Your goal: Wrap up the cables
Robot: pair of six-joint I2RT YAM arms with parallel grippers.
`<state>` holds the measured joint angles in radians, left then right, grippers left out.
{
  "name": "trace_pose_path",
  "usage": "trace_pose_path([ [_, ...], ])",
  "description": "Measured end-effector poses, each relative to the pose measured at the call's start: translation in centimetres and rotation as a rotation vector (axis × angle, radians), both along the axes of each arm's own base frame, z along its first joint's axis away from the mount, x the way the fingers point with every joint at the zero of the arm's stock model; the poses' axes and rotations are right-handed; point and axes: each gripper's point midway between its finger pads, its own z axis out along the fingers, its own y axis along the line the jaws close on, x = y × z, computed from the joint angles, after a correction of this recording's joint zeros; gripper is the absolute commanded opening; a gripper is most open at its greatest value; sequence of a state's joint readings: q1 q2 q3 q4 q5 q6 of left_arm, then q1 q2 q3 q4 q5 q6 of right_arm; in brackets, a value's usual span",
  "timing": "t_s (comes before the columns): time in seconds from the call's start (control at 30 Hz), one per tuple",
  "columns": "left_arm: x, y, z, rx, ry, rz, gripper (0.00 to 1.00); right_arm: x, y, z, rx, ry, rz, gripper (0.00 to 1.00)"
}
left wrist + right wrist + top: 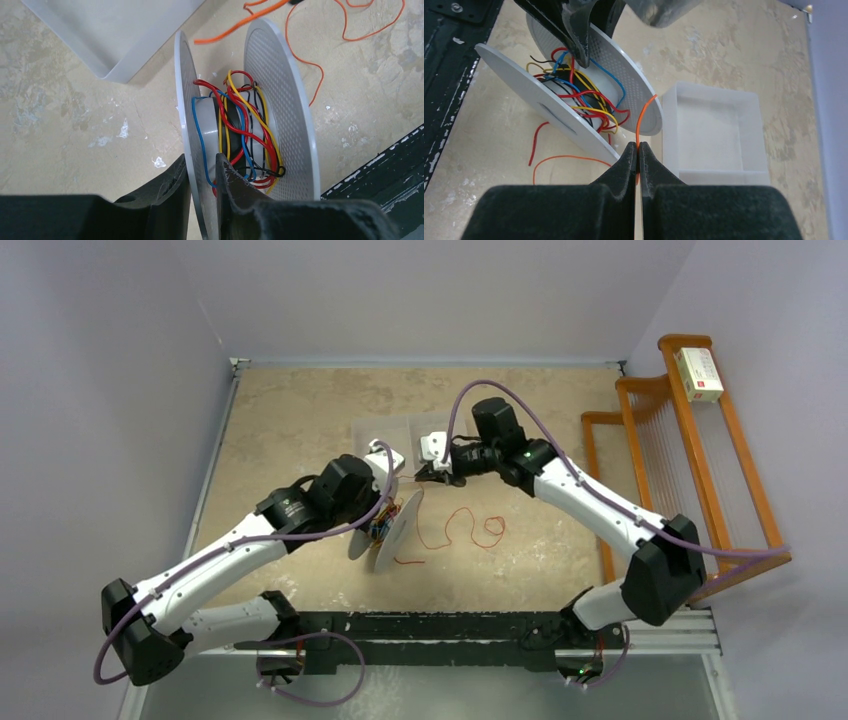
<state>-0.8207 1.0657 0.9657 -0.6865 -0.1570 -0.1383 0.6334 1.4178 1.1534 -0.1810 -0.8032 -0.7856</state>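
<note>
Left end effector point(201, 161) is clamped narrow on one disc of the grey spool point(385, 528), a finger on each side of that disc. The spool is tilted around the middle of the bench point(300, 420), a bit toward the near edge; cannot tell if its rim rests on the surface. The hub already carries loose, untidy turns of red, blue, yellow and black wire point(240, 130)

Just right of the spool, the orange cable point(462, 530) lies in slack loops on the bench, with one tail toward the near edge. A shallow white tray point(714, 135) sits toward the far edge, not involved

Right end effector point(638, 150) is pinched closed on the orange cable near one end, and the strand rises from the tips toward the disc rim; contact with the rim unclear. Wooden rack point(700, 490) stands past the right edge, unused

Step looks like feeding the orange cable into the gap between the discs. To do it well:
- lead the pinched end over the rim and down onto the hub
- hold the line lightly taut so turns lie flat
- circle inside the discs
- left grip should not let the spool twist
- watch the slack loops for snags
</note>
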Motion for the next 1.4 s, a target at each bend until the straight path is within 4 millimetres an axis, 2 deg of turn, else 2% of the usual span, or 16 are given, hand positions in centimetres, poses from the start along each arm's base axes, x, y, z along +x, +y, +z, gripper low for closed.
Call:
trace_pose_path([
  [0.37,0.5,1.1,1.6,-0.032,-0.078,0.062,0.28,0.1,2.3,-1.6,-0.04,0.07,0.196,0.0],
  [0.63,0.5,1.6,0.9,-0.024,-0.072,0.095,0.28,-0.4,2.8,-2.9,-0.056,0.112,0.287,0.0],
  [0.8,0.5,1.7,0.8,-0.025,-0.072,0.102,0.28,-0.6,3.2,-3.0,-0.045,0.13,0.329,0.0],
  [1.17,0.2,0.9,1.2,-0.075,-0.074,0.071,0.31,-0.7,4.3,-3.8,-0.008,0.18,0.402,0.0],
  [1.4,-0.1,0.8,0.7,-0.108,-0.083,0.065,0.32,-0.8,4.8,-4.4,0.011,0.209,0.454,0.0],
])
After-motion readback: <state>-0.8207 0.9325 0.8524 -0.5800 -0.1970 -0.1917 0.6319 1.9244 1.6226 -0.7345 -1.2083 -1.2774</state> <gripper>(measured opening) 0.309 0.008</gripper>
